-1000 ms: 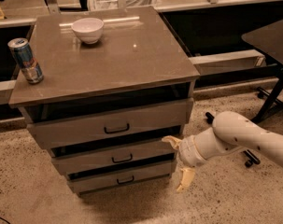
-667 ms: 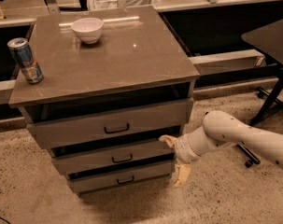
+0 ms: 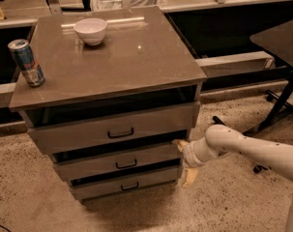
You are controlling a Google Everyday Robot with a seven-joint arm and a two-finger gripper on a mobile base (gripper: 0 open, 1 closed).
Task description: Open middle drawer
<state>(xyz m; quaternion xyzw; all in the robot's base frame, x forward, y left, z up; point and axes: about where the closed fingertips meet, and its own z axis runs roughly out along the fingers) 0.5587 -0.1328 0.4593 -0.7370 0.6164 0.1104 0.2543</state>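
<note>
Gripper point(image 3: 184, 161) poised at the right end of the middle drawer point(image 3: 88, 168), second of three in the grey cabinet point(image 3: 107, 66), jaws spread wide one above the other and empty, small black handle point(image 3: 126, 164) well off to its left along the left-right front.

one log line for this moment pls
pincer: open, at right end of middle drawer front | handle: not gripped

Dim, end effector point(image 3: 183, 161) beside middle drawer point(image 3: 146, 157)
</note>
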